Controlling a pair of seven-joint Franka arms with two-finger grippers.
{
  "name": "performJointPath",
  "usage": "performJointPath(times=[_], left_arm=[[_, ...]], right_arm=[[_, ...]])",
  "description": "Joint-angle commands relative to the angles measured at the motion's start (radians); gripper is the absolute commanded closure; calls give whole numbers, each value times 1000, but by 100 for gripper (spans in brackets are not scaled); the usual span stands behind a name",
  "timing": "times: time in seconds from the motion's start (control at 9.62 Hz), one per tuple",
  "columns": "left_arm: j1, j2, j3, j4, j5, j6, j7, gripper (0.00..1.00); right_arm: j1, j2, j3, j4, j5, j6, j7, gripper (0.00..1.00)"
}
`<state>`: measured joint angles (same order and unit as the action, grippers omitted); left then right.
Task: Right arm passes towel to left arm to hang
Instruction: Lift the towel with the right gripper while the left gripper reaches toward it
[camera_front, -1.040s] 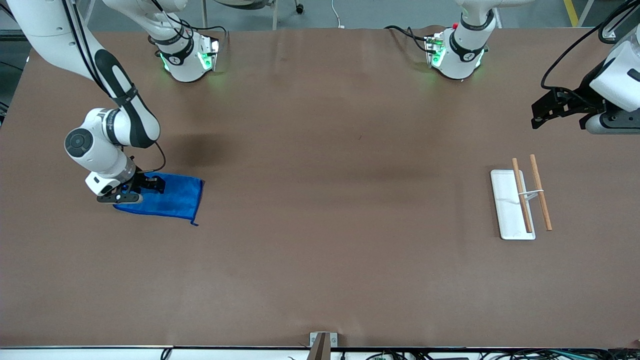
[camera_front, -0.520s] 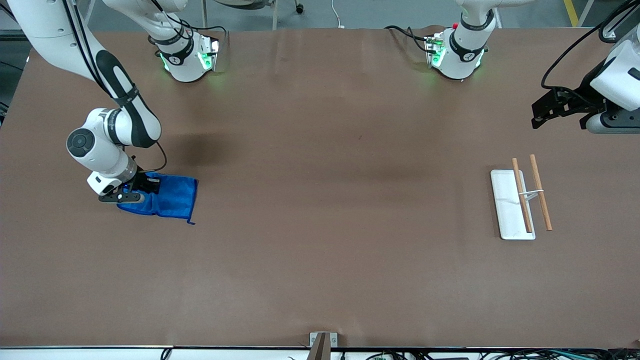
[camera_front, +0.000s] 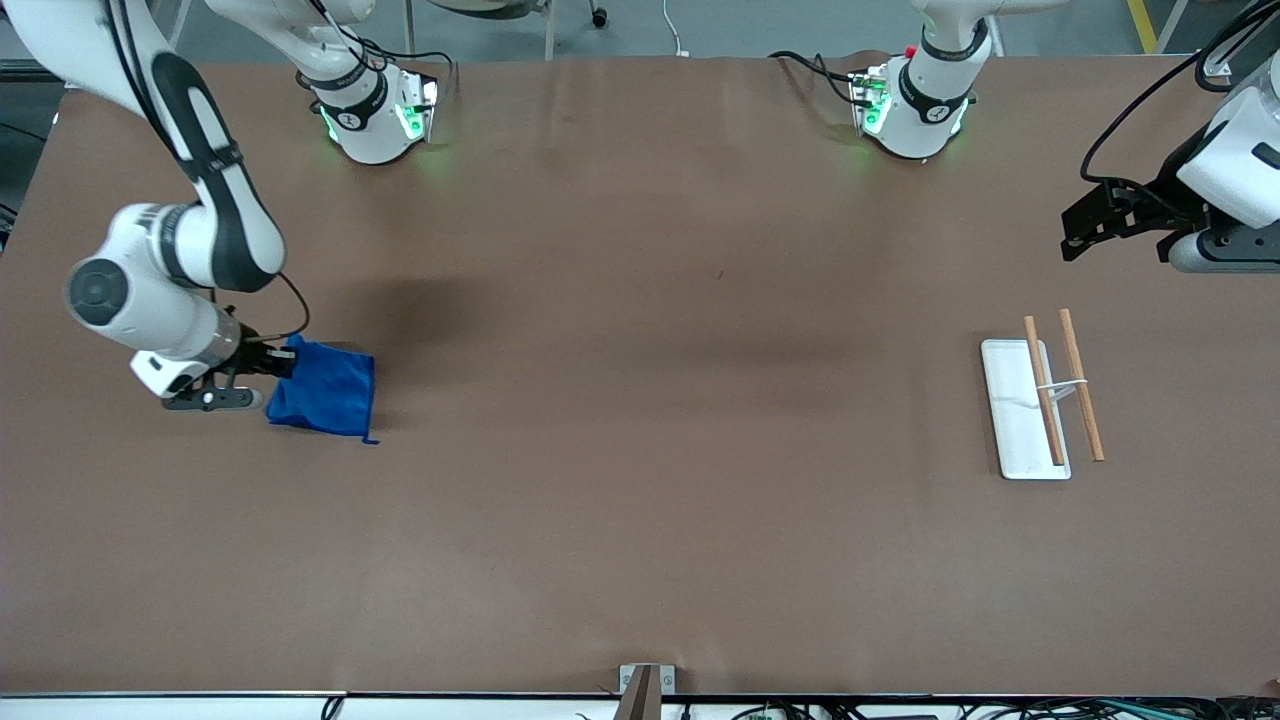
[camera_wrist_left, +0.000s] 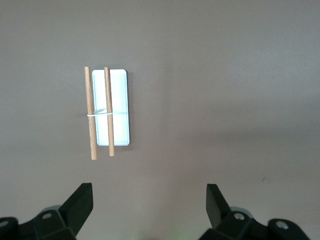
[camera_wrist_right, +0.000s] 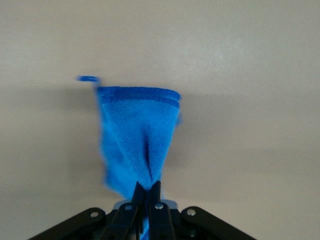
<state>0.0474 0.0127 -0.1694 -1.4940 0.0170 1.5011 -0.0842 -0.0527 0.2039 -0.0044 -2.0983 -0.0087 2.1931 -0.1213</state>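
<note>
The bright-blue towel (camera_front: 325, 390) hangs bunched from my right gripper (camera_front: 283, 363) near the right arm's end of the table, its lower hem close to the table. In the right wrist view the right gripper (camera_wrist_right: 148, 189) is shut on one edge of the towel (camera_wrist_right: 137, 135), which drapes away with its darker hem and corner loop showing. My left gripper (camera_front: 1085, 222) is up in the air near the left arm's end of the table. In the left wrist view the left gripper (camera_wrist_left: 149, 197) is open and empty.
A white tray (camera_front: 1008, 412) with two wooden rods (camera_front: 1081, 385) tied across it lies near the left arm's end; it shows in the left wrist view too (camera_wrist_left: 120, 107). The brown table (camera_front: 640, 400) spreads between the arms. A small bracket (camera_front: 645, 680) sits at the near edge.
My right gripper has risen and shifted toward the right arm's end of the table, lifting the towel from flat into a bunched hanging drape. The left arm has barely moved.
</note>
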Motion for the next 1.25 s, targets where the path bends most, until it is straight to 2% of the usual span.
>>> performJointPath(times=[0.0,0.21,0.31,0.52,0.73,0.83,1.14], left_arm=[[-6,26,-4,0,-9,1,0,0],[8,56,-6,-3,-133,4,3,0],[17,91,-4,-27,-287,39,17,0],[9,139,-5,-98,-490,192,24,0],[-4,228,-24,-123,-613,256,53,0],[5,265,-24,-155,-740,293,117,0],[3,377,-25,-231,-1097,303,330,0]], right_arm=[[5,0,81,215,-2,-226,50,100],[10,0,197,288,10,-257,113,100],[13,0,266,309,56,-253,209,100],[26,29,374,389,227,-207,322,100],[34,69,443,467,376,-149,348,100],[40,77,463,481,473,-129,347,100],[76,104,517,508,648,-99,347,100]])
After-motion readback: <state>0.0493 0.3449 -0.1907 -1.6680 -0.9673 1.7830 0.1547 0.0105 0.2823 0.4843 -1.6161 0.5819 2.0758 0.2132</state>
